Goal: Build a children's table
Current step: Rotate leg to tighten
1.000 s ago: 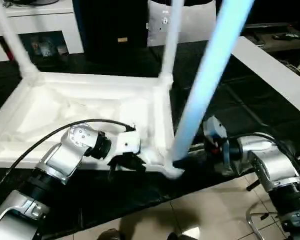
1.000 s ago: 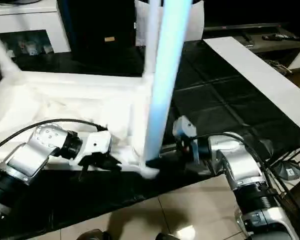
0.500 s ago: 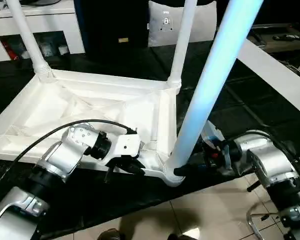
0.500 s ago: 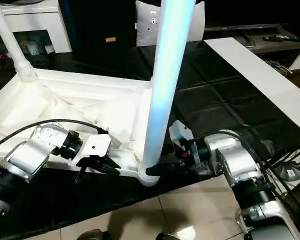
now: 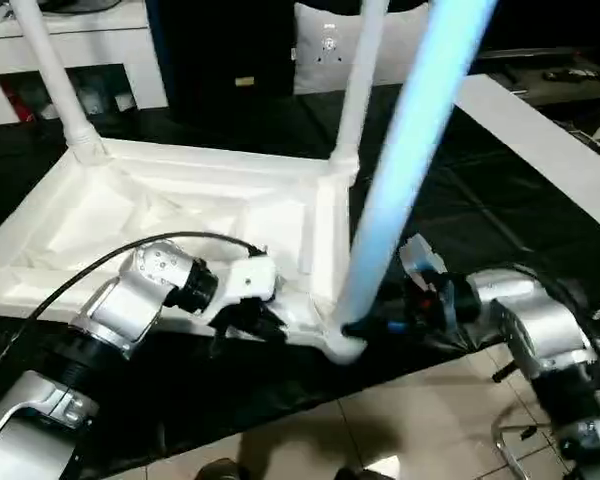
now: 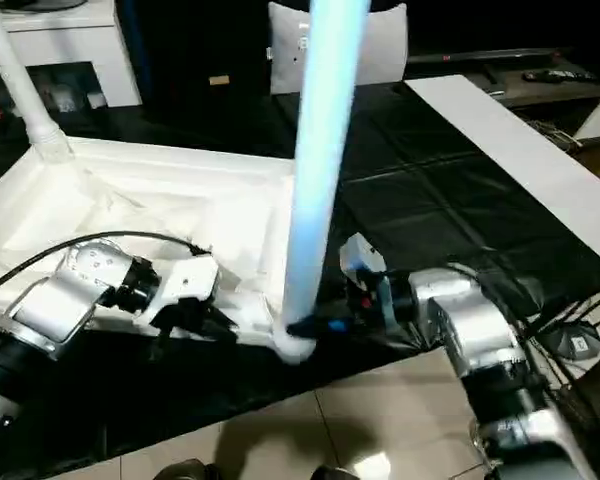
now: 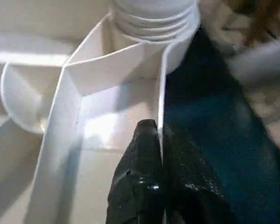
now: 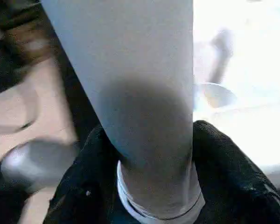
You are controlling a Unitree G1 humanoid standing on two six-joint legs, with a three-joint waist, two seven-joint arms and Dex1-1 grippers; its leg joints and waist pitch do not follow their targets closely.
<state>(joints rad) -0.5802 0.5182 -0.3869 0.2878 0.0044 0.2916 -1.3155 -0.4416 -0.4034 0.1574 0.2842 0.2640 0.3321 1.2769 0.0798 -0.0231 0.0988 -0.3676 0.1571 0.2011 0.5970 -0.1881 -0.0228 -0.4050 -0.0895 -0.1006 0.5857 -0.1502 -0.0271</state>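
The children's table lies upside down on the black mat, ribbed underside up. Legs stand in its far left, far right and near right corners. My left gripper is shut on the thin near rim, close to the near right corner socket, one finger on each side of the wall. My right gripper is closed around the base of the near right leg, its fingers pressing on both sides just above the socket.
A flat white board lies on the mat at the right. A white cabinet with shelves and a dark unit stand behind the table. The mat's near edge meets tiled floor.
My right gripper's fingers have closed in on the base of the near right leg. The left grip on the rim is unchanged. The table has shifted slightly.
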